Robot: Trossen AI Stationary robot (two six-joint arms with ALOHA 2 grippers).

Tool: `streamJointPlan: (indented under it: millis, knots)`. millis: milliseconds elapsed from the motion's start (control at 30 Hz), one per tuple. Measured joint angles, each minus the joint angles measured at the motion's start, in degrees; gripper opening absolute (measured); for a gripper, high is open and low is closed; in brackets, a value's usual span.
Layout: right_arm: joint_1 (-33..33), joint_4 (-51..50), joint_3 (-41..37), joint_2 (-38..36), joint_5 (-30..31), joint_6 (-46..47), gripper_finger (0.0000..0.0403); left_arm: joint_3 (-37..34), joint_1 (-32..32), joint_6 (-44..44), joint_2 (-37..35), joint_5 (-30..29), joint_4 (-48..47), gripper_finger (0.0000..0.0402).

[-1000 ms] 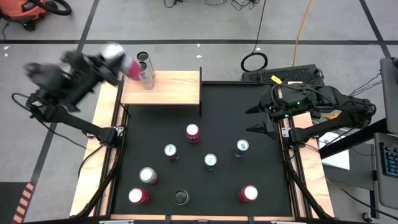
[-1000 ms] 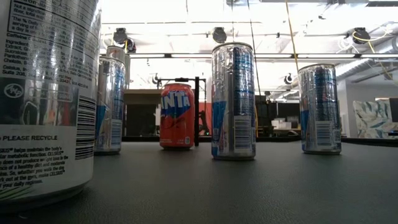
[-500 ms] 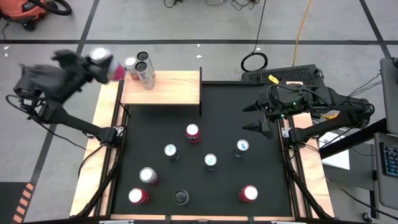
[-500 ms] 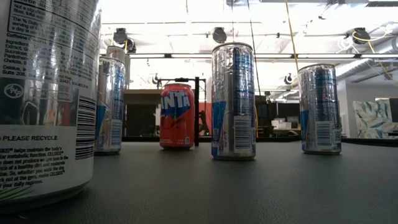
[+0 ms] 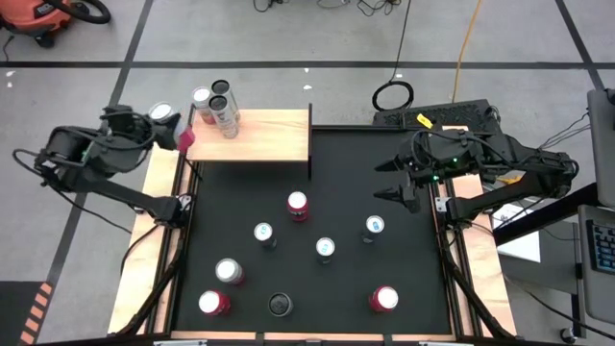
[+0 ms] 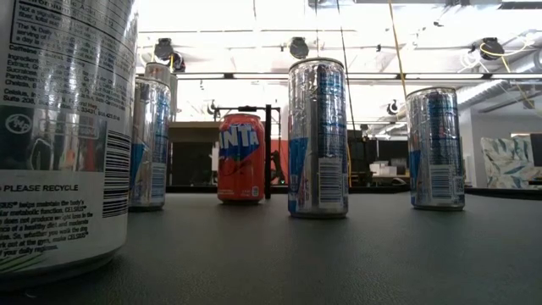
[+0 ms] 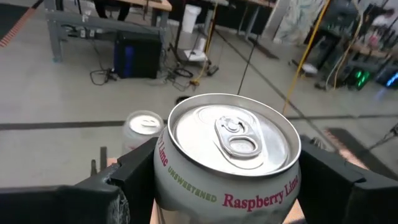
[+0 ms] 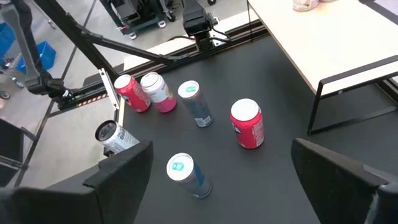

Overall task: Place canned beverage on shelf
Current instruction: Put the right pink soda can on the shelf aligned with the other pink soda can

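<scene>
My left gripper [image 5: 171, 125] is squeezing a round, shiny metal can [image 7: 227, 158] with pink letters, just off the left edge of the pale wood shelf [image 5: 259, 135]. Three cans stand at its back left corner. My right gripper [image 5: 392, 180] hangs open above the table's right edge.

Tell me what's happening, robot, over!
Left gripper shut on raspberry lime can, beside shelf. Right gripper open, waiting. Three cans crowd the shelf's corner.
</scene>
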Motion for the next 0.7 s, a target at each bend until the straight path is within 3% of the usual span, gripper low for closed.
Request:
streamJointPlan:
  millis: [200, 467, 567, 700]
  knots:
    - [0.00, 1.92, 0.00, 0.26, 3.24, -0.78, 0.0360, -3.89, 0.01, 1.72, -4.18, -4.42, 3.49, 0.0288]
    - [-0.04, 8.12, 0.00, 2.34, 3.36, -1.91, 0.0360, -12.20, 0.57, -0.09, -3.60, -6.84, 7.51, 0.0288]
    - [-0.02, 8.69, 0.00, 3.43, 3.14, -1.69, 0.0360, -13.84, 1.38, 1.17, -3.65, -7.54, 12.42, 0.0288]
    - [-0.02, 9.13, 0.00, 4.55, 2.85, -1.10, 0.0360, -13.92, 2.75, 11.89, -2.80, -7.49, 26.14, 0.0288]
